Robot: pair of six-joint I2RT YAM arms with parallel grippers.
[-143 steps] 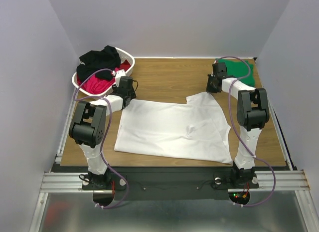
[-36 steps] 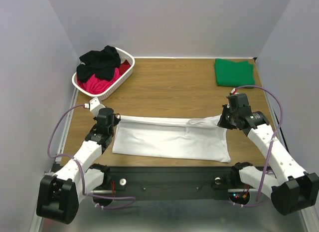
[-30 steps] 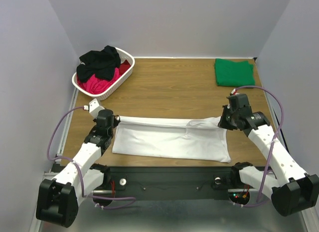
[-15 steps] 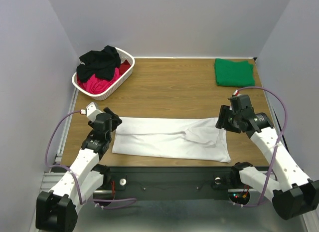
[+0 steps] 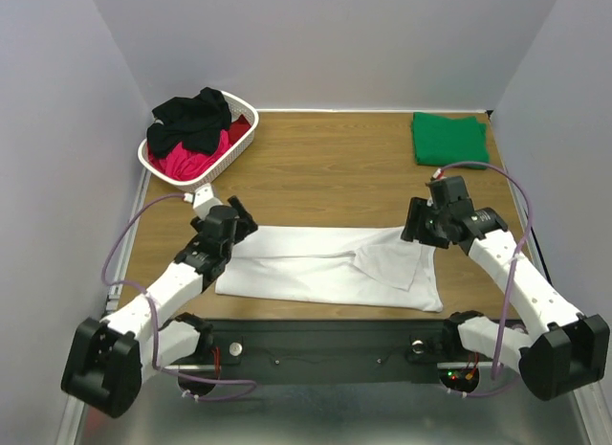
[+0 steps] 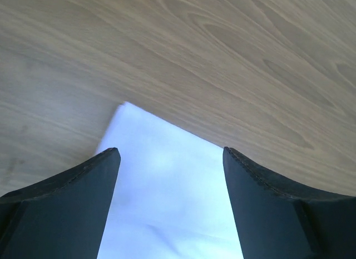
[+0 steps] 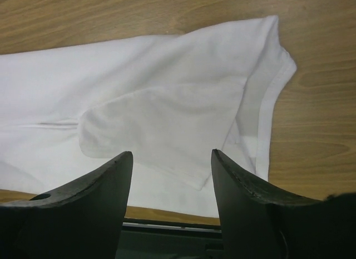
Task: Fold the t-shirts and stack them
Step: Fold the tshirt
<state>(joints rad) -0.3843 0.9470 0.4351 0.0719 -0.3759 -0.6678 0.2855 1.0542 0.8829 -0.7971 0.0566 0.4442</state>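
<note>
A large white t-shirt (image 5: 325, 268) lies folded in half lengthwise near the table's front edge, with a sleeve flap turned over at its right end. My left gripper (image 5: 237, 218) hovers open above the shirt's far-left corner (image 6: 167, 181), nothing between its fingers. My right gripper (image 5: 414, 225) is open over the right end, above the sleeve (image 7: 167, 103), holding nothing. A folded green t-shirt (image 5: 448, 137) rests at the far right corner. A black t-shirt (image 5: 191, 115) and a red/pink one (image 5: 186, 163) are bundled in the basket.
The white lattice basket (image 5: 246, 113) stands at the far left corner. Bare wooden table (image 5: 325, 167) stretches between the basket, the green shirt and the white shirt. The black front rail (image 7: 167, 225) runs just beyond the white shirt's near edge.
Both grippers opened and let go of the white shirt's far edge, which now lies flat on the lower layer. Both have risen and drawn slightly away from the cloth.
</note>
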